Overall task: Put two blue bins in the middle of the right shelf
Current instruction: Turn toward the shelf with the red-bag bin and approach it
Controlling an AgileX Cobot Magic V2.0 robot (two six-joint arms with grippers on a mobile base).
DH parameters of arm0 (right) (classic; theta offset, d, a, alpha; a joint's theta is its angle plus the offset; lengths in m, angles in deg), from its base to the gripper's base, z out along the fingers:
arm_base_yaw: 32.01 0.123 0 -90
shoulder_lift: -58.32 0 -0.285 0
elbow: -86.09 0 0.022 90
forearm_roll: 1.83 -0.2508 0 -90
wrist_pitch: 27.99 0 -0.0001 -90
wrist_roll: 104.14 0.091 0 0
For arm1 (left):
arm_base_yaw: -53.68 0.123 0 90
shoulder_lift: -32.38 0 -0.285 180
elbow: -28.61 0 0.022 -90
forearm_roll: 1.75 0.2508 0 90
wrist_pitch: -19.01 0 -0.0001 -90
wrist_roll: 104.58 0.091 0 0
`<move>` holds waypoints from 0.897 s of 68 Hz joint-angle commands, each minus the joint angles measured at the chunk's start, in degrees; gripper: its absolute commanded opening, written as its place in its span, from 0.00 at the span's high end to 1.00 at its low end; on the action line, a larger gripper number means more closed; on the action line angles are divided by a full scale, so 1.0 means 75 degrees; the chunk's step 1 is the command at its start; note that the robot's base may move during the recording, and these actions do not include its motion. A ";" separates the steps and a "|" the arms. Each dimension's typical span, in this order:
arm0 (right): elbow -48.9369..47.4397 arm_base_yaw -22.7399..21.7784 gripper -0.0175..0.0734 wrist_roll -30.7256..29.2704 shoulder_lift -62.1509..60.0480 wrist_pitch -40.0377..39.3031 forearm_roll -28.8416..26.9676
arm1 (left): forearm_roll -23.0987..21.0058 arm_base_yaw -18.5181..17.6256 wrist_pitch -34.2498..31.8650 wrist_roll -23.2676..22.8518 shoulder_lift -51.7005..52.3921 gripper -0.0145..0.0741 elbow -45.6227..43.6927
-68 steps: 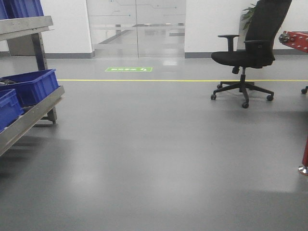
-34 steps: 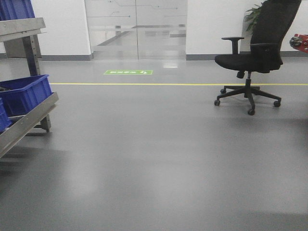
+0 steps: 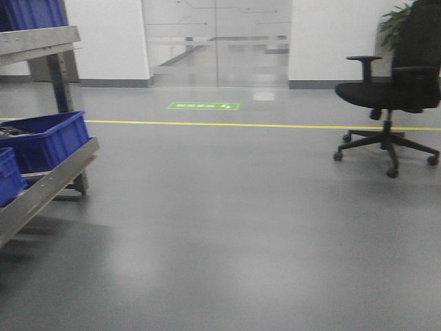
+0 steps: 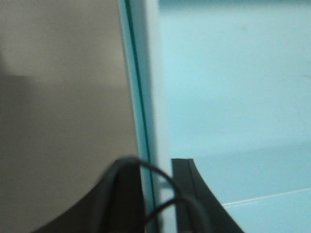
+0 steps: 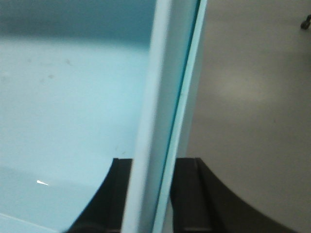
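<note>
— Where is the pale blue bin [image 4: 233, 87]?
— Gripped at both wrists. In the left wrist view its thick rim [image 4: 148, 73] runs up the middle. The smooth inner wall is to the right of it and the grey floor [image 4: 63, 97] to the left.
— And the left gripper [image 4: 155, 167]?
— Clamped onto that rim, with 1 dark finger on each side.
— The right gripper [image 5: 155, 165]?
— The same, mirrored. Its 2 fingers pinch the rim, with the bin's interior on the left and floor on the right.
— Is that 1 bin or 2?
— I cannot tell (a dark teal line runs along the rim in both wrist views, but whether it divides 2 nested bins is unclear).
— And the front view?
— A metal rack [image 3: 48, 186] at the left edge carries dark blue bins [image 3: 48, 138]. An office chair [image 3: 393, 89] stands well apart at the right, with a yellow line [image 3: 275, 125] running behind its base. A green floor marking [image 3: 204, 106] lies before the glass doors [image 3: 217, 41].
</note>
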 commanded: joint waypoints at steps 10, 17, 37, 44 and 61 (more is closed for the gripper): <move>-0.0168 0.0004 0.98 -0.0004 -0.0127 -0.1131 -0.0100 | -0.0395 -0.0092 -0.0429 0.0098 0.0157 0.96 -0.0124; -0.0168 0.0004 0.98 -0.0004 -0.0127 -0.1131 -0.0100 | -0.0395 -0.0092 -0.0429 0.0098 0.0157 0.96 -0.0124; -0.0168 0.0004 0.98 -0.0004 -0.0127 -0.1131 -0.0100 | -0.0395 -0.0092 -0.0429 0.0098 0.0157 0.96 -0.0124; -0.0168 0.0004 0.98 -0.0004 -0.0127 -0.1131 -0.0100 | -0.0395 -0.0092 -0.0429 0.0098 0.0157 0.96 -0.0124; -0.0168 0.0004 0.98 -0.0004 -0.0127 -0.1131 -0.0100 | -0.0395 -0.0092 -0.0429 0.0098 0.0157 0.96 -0.0124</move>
